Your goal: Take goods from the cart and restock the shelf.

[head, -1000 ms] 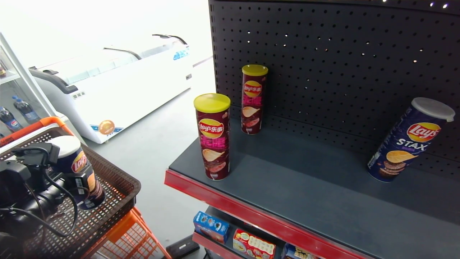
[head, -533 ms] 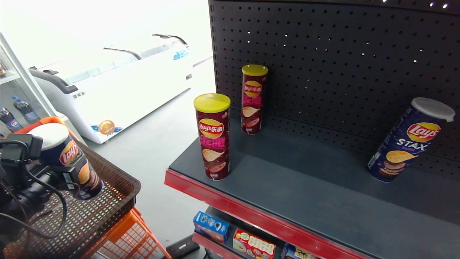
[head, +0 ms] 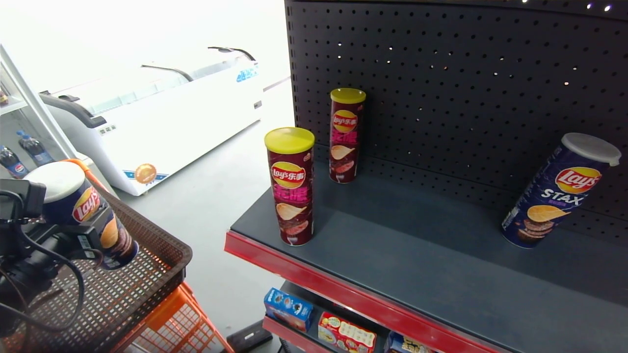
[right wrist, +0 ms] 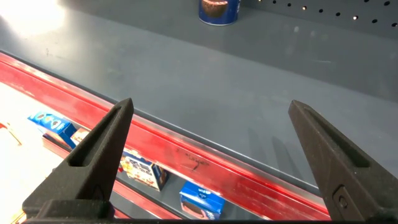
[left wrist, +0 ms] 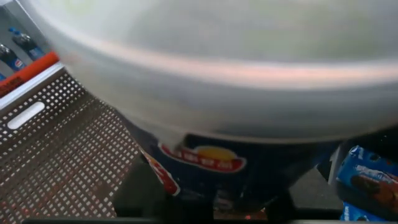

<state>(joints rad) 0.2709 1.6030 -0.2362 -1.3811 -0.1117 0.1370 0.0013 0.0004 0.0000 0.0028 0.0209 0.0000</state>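
My left gripper [head: 73, 235] is shut on a dark blue chips can with a white lid [head: 83, 211], held tilted above the brown mesh basket [head: 147, 264] of the orange cart. In the left wrist view the can [left wrist: 205, 162] looms close, its lid across the top. On the grey shelf [head: 417, 255] two maroon cans with yellow lids stand upright, one at the front left [head: 290, 186] and one by the pegboard [head: 346, 135]. A blue can [head: 559, 191] stands upright at the right. My right gripper [right wrist: 211, 155] hangs open above the shelf's red front edge [right wrist: 205, 155].
A white chest freezer [head: 162, 113] stands on the floor behind the cart. Small boxes [head: 338, 328] sit on the lower shelf. The black pegboard [head: 466, 73] backs the shelf. Bare shelf lies between the maroon cans and the blue can.
My left gripper has lifted the blue can up and to the left, higher above the cart basket. The cans on the shelf have not moved.
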